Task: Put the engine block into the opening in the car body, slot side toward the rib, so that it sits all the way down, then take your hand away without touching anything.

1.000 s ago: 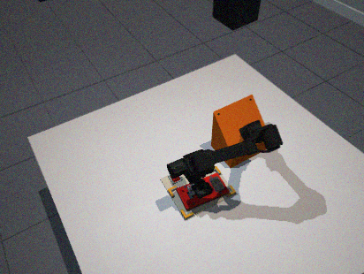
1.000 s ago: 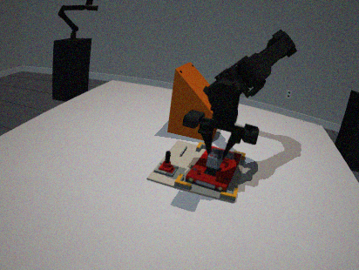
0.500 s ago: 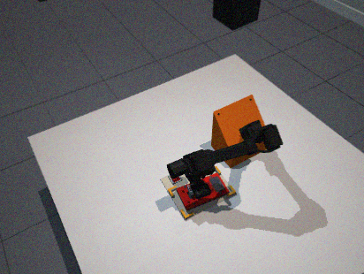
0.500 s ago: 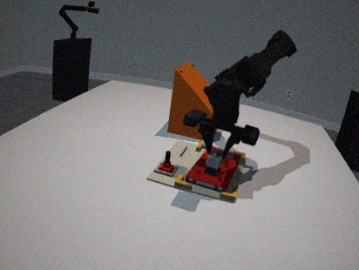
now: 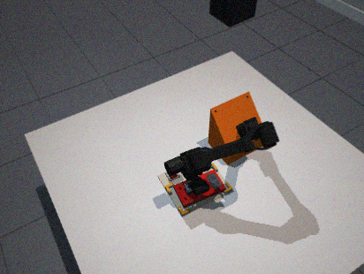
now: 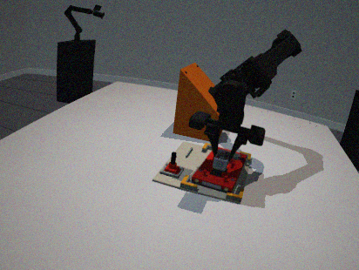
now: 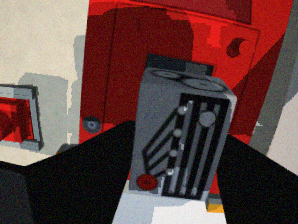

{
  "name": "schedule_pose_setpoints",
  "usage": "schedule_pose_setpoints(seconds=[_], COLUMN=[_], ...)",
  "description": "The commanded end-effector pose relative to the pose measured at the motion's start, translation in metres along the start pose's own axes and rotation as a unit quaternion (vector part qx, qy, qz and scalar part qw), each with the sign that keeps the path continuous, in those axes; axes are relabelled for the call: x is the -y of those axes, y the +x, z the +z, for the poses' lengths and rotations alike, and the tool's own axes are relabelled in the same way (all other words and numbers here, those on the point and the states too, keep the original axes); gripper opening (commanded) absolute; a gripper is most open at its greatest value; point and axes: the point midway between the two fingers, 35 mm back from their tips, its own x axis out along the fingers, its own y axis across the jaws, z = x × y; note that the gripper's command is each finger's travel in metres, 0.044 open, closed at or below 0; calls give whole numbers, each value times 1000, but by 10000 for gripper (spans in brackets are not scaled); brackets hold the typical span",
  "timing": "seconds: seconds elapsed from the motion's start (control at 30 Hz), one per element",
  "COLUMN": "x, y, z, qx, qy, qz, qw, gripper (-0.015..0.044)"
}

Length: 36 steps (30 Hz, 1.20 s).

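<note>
From the top, the arm (image 5: 230,149) reaches over from the right, past the orange wedge (image 5: 236,119) (image 6: 192,102) on the far side. Its gripper (image 5: 197,185) (image 6: 224,158) (image 7: 177,137) is down over the red car body (image 5: 183,194) (image 6: 205,176) (image 7: 100,65), which lies among yellow corner pieces. The arm hides most of the work here, so this view alone does not settle how deep the block is.

In the exterior view, the fingers come down from above and are clamped on the grey engine block (image 6: 220,163) (image 7: 165,117), which is over the middle of the car body. Much of the block stands above the red surface, so I judge that it is not seated. To the left, on the pale board (image 6: 163,178), a small red part with a black peg (image 6: 172,165) stands apart from the car.

In the wrist view, one black finger presses each side of the block. Part of the dark opening (image 7: 182,64) shows just beyond the block's far edge. The rib cannot be made out, so I cannot tell whether the slot side faces it.

Picking up and carrying look done. Lining up, lowering all the way, letting go and backing off without a touch remain.
</note>
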Motion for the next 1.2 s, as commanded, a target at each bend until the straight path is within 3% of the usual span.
schedule_pose_setpoints(seconds=[0.0, 0.37, 1.17], x=[0, 0, -1], y=[0, 1, 2], z=[0, 0, 0], qx=[0, 0, 0], qy=[-9, 45, 17], qz=[-1, -1, -1], qw=[1000, 999, 1000], gripper=[159, 159, 159])
